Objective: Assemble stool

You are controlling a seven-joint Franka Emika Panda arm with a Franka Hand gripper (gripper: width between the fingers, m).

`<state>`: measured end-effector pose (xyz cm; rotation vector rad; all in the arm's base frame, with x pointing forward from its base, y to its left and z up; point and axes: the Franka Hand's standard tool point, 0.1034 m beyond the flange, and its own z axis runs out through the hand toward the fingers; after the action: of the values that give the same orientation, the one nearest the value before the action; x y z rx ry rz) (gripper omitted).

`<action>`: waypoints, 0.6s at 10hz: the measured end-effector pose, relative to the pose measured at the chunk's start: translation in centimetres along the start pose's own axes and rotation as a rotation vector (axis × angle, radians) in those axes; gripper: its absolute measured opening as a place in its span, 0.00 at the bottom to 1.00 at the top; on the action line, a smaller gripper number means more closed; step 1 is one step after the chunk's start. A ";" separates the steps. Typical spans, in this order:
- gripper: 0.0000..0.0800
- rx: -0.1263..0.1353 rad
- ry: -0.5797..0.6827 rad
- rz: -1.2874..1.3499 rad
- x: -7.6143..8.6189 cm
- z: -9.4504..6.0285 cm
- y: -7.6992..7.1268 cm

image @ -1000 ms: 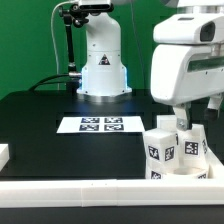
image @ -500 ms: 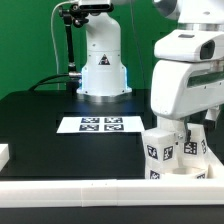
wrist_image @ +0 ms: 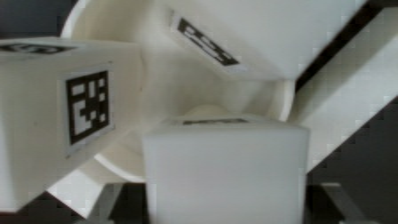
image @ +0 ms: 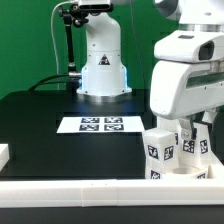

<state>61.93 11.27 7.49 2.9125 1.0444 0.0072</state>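
Toward the exterior view's right, on the black desk, the stool's white tagged legs stand clustered by the front rail. Low over them, the hand has its fingers drawn narrow (what they pinch is hidden). Behind lies the marker board. Up close, the seat disc sits behind a leg.

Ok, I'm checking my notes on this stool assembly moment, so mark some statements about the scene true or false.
1. The marker board lies flat on the black table. True.
2. The hand hovers over the marker board. False: it is down among the stool parts at the exterior view's right.
3. The hand is wide open. False: it is partly closed.
4. The stool pieces carry black-and-white tags. True.
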 end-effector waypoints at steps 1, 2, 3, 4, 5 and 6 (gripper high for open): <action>0.42 0.000 0.000 0.006 0.0 0.0 0.0; 0.42 0.000 0.000 0.063 0.0 0.0 0.0; 0.42 0.009 0.001 0.155 -0.2 0.0 0.2; 0.42 0.023 0.004 0.257 -0.5 0.1 0.6; 0.42 0.025 0.003 0.354 -0.6 0.2 0.7; 0.42 0.032 0.003 0.480 -0.6 0.2 0.8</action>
<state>61.95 10.31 7.36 3.1103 0.3253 0.0125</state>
